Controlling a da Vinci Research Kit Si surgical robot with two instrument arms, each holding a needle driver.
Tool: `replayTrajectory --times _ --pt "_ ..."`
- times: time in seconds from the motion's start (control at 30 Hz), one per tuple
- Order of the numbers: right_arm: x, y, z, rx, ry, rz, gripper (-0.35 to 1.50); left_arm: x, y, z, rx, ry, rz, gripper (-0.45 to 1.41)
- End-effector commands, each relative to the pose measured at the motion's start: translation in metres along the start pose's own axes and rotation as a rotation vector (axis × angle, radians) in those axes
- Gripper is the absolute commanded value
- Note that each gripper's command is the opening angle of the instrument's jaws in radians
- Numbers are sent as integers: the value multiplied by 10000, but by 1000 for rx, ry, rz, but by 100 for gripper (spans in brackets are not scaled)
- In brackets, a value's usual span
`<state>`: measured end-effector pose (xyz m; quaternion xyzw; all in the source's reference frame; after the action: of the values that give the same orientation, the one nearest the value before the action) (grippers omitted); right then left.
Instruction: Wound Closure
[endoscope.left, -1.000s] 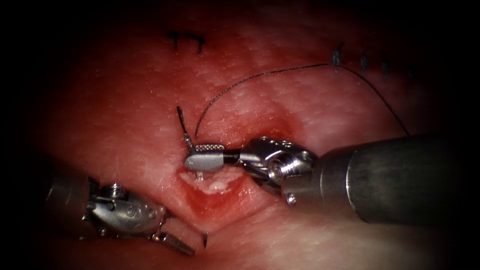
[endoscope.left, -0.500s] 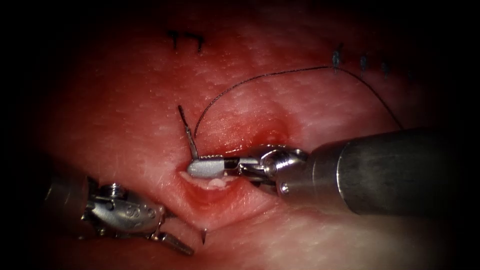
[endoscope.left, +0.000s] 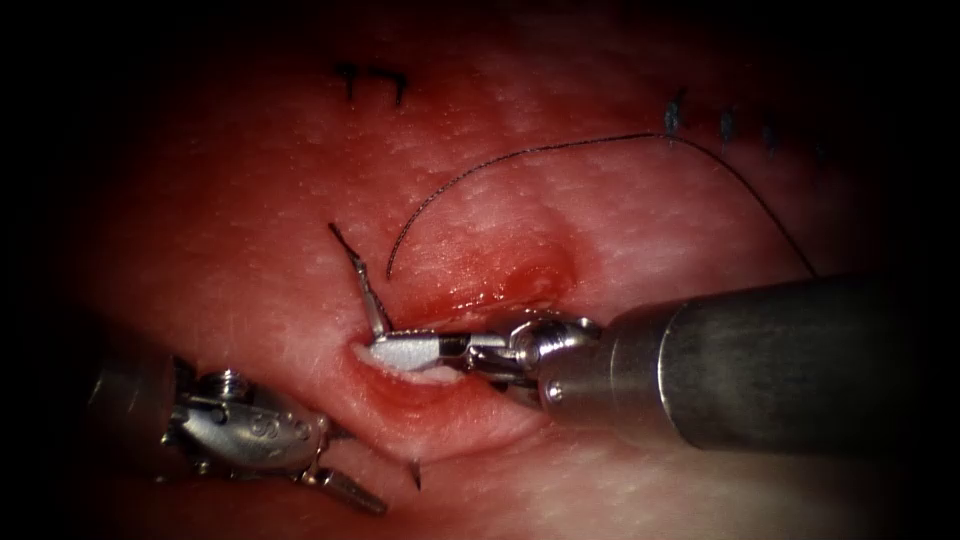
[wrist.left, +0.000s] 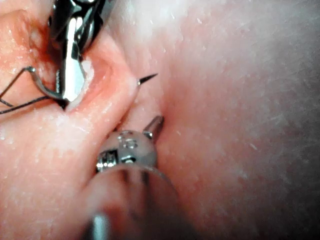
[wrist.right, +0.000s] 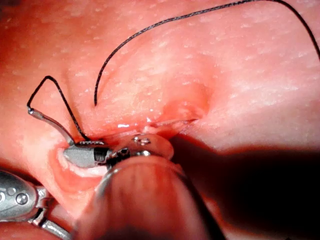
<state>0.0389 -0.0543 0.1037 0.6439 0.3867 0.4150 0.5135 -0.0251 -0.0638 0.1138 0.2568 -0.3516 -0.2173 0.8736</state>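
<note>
Since a second ago our right tool (endoscope.left: 395, 350) has rolled and sunk lower into the cut (endoscope.left: 440, 395), and the needle's (endoscope.left: 362, 285) tail end has swung left. We see the right jaws clamped on the needle near its swaged end, inside the cut; the point (endoscope.left: 413, 476) stands out of the tissue (endoscope.left: 250, 260) below the cut's lower lip, so the needle's body lies buried in that lip. Our left tool (endoscope.left: 345, 487) sits just left of the point; whether its jaws grip anything we cannot tell. We judge the needle stiff, slick and light, best taken behind the point; the thread (endoscope.left: 520, 155) is limp.
</note>
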Motion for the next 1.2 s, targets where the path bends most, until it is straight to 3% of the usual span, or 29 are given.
replayTrajectory --times 0.03,0.1,0.13,0.17,0.2,0.23,0.33,0.63,0.83,1.07,1.2 --pt "18 1 -2 -40 71 -159 -35 6 -7 9 3 1 -2 57" --pt "24 0 -5 -38 98 -225 -35 6 -7 9 3 1 -2 57" --pt "40 -5 -12 -43 159 -353 83 6 -7 9 3 1 -2 57" --pt "46 -7 -14 -44 176 -401 110 6 -7 9 3 1 -2 57" --pt "46 -7 -14 -44 176 -401 110 6 -7 9 3 1 -2 57" --pt "57 -12 -18 -55 194 -479 123 6 -7 9 3 1 -2 57" --pt "72 -19 -22 -66 203 -574 135 6 -7 9 3 1 -2 59" --pt "111 -34 -24 -166 185 -849 138 6 -7 9 3 1 -2 59" --pt "146 -33 -28 -308 164 -994 148 6 -7 9 3 1 -2 59" --pt "167 -25 -35 -406 156 -1105 148 6 -7 9 3 1 -1 59" --pt "167 -25 -36 -387 132 -1134 148 6 -7 9 3 1 -1 59"
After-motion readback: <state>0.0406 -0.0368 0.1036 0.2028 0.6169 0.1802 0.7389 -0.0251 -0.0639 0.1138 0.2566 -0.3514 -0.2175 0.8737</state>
